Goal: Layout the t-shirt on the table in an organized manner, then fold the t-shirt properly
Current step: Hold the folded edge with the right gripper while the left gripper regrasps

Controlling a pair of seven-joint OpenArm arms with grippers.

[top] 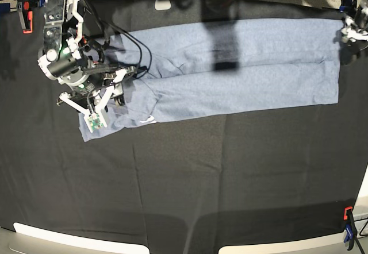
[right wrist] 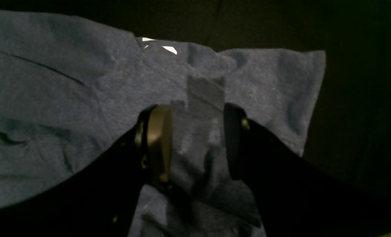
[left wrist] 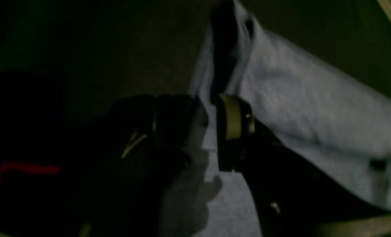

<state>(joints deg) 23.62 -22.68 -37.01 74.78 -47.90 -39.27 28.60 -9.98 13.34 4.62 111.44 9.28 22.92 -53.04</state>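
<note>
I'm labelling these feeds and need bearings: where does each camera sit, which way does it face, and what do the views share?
Left wrist: rides the left arm, looking past the open left hand at the light blue-grey cotton t-shirt on the black cloth table.
Right wrist: rides the right arm, looking down between the open right hand fingers onto shirt fabric.
Base: overhead, facing straight down; the right arm shows at its left, the left hand at its right edge.
All three share the shirt.

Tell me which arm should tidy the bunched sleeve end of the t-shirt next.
Probably the right: its gripper hangs open directly over the t-shirt's crumpled sleeve end, while the left gripper sits at the opposite end.
</note>
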